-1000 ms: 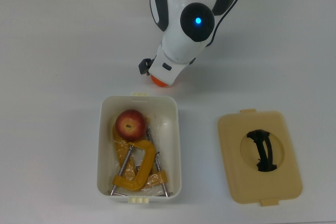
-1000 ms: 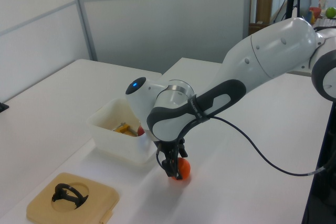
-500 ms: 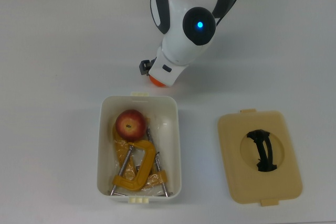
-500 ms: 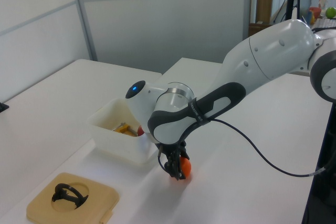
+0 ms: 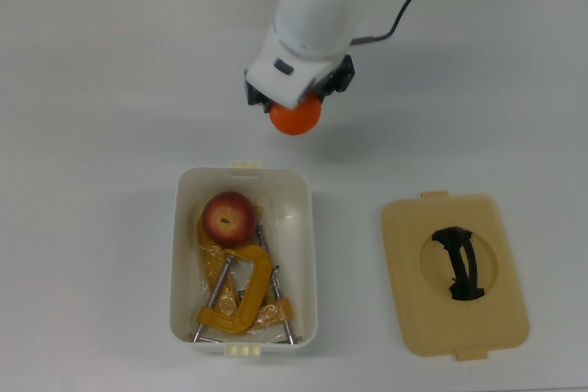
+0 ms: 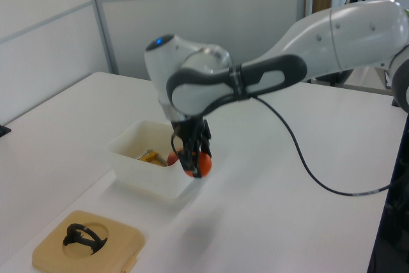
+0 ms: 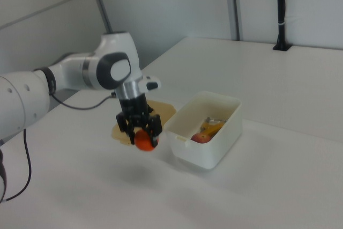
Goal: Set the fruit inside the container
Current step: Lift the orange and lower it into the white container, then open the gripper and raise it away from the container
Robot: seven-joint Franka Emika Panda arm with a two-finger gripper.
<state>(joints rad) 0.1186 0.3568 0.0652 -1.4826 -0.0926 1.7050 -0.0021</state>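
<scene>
My gripper (image 5: 296, 107) clamps the orange fruit (image 5: 295, 117) above the table. In the top view, the container (image 5: 302, 192) sits just below it, apple (image 5: 229, 218) inside.

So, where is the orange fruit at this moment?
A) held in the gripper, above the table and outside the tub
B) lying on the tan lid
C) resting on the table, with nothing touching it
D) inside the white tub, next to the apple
A: the gripper is closed on the orange fruit, which hangs clear of the table, short of the white tub.
</scene>
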